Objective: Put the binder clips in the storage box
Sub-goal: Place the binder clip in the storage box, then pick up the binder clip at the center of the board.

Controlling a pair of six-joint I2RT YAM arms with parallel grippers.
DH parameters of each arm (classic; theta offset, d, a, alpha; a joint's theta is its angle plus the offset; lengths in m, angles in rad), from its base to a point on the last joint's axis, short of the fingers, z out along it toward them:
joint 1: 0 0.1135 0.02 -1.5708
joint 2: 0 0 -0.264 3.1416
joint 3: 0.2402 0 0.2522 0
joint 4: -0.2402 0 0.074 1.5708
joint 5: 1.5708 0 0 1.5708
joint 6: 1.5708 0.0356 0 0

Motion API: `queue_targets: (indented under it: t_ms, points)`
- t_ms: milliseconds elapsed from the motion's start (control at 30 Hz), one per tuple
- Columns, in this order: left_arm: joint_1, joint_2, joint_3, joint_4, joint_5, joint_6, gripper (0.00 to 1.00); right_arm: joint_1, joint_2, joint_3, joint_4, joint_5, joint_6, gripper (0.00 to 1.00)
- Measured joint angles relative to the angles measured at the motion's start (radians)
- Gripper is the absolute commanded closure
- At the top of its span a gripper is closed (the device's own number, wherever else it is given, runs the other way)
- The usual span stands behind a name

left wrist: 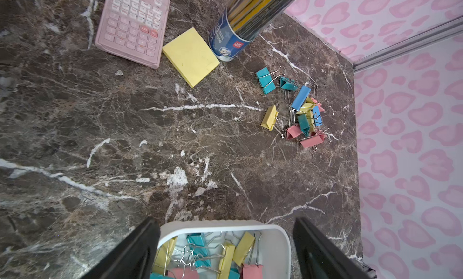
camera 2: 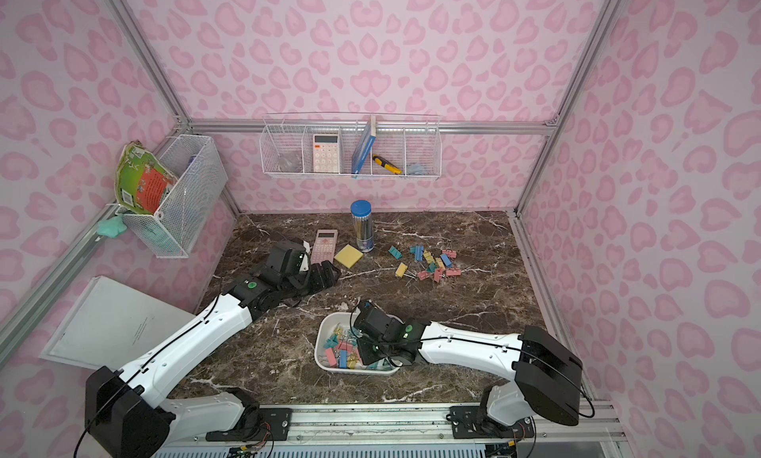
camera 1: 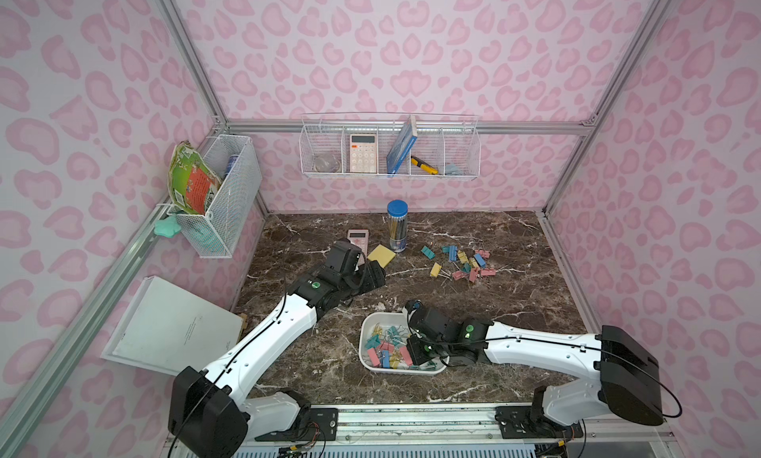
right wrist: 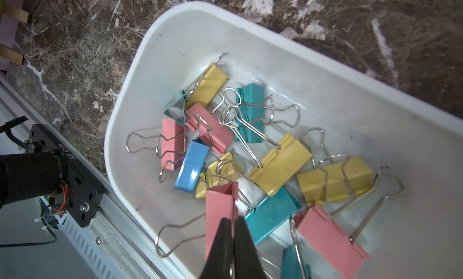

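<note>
Many binder clips [right wrist: 280, 162] lie inside the storage box [right wrist: 325, 89]; a loose heap [camera 1: 469, 266] sits on the tabletop [camera 1: 514, 312] well beyond it. Over the box, the right tool [right wrist: 234, 218] pinches a pink clip [right wrist: 218, 205]. The left tool [left wrist: 224, 221], behind the box, gapes wide.

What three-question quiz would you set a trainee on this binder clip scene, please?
1. True or false: the left gripper stands open and empty.
2. What does the right gripper pinch over the shallow white plastic storage box? A) a pink metal binder clip B) a yellow sticky-note pad C) a pencil
3. Fill in: loose pastel binder clips lie on the dark marble ____.

Key: 1 true; 2 A; 3 table.
</note>
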Motion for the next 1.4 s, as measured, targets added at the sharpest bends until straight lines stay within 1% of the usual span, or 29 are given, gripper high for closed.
queue_targets:
  t_ms: [33, 167, 267, 367, 467, 533, 600, 633, 800, 967, 1067, 1167, 1233, 1333, 1400]
  points:
    - [-0.002, 0.008, 0.006, -0.001, 0.006, 0.0, 0.12, 0.0, -0.01, 0.0, 0.0, 0.0, -0.002, 0.73]
    - [-0.005, 0.057, 0.045, -0.001, 0.023, 0.0, 0.13, -0.013, -0.09, -0.004, 0.008, 0.028, -0.002, 0.67]
    - [-0.005, 0.105, 0.082, 0.003, 0.03, -0.001, 0.17, -0.083, -0.174, -0.027, 0.035, 0.05, 0.003, 0.63]
    - [-0.006, 0.173, 0.139, 0.01, 0.043, -0.008, 0.23, -0.259, -0.291, -0.088, 0.105, 0.06, 0.008, 0.58]
    - [-0.006, 0.271, 0.221, 0.032, 0.063, -0.012, 0.28, -0.526, -0.393, -0.183, 0.218, 0.026, 0.042, 0.56]
    - [-0.009, 0.345, 0.28, 0.054, 0.079, -0.012, 0.31, -0.695, -0.423, -0.24, 0.277, -0.041, 0.072, 0.55]
    - [-0.017, 0.426, 0.343, 0.078, 0.098, -0.01, 0.33, -0.801, -0.428, -0.267, 0.317, -0.106, 0.093, 0.54]
    - [-0.023, 0.467, 0.375, 0.089, 0.1, -0.004, 0.35, -0.829, -0.426, -0.27, 0.331, -0.133, 0.097, 0.54]
    - [-0.077, 0.674, 0.557, 0.122, 0.091, 0.042, 0.42, -0.856, -0.415, -0.26, 0.391, -0.215, 0.107, 0.53]
    - [-0.158, 0.866, 0.736, 0.121, 0.015, 0.147, 0.46, -0.858, -0.43, -0.288, 0.404, -0.236, 0.108, 0.52]
    - [-0.192, 0.986, 0.877, 0.077, -0.046, 0.25, 0.45, -0.858, -0.441, -0.291, 0.405, -0.235, 0.102, 0.52]
    - [-0.212, 1.108, 1.014, 0.016, -0.109, 0.378, 0.45, -0.858, -0.443, -0.28, 0.403, -0.235, 0.086, 0.52]
    - [-0.222, 1.191, 1.115, -0.058, -0.148, 0.465, 0.44, -0.858, -0.443, -0.269, 0.403, -0.235, 0.076, 0.52]
    - [-0.227, 1.27, 1.225, -0.144, -0.171, 0.551, 0.44, -0.858, -0.443, -0.265, 0.403, -0.235, 0.062, 0.52]
    - [-0.227, 1.296, 1.256, -0.187, -0.168, 0.594, 0.44, -0.858, -0.443, -0.265, 0.403, -0.236, 0.056, 0.52]
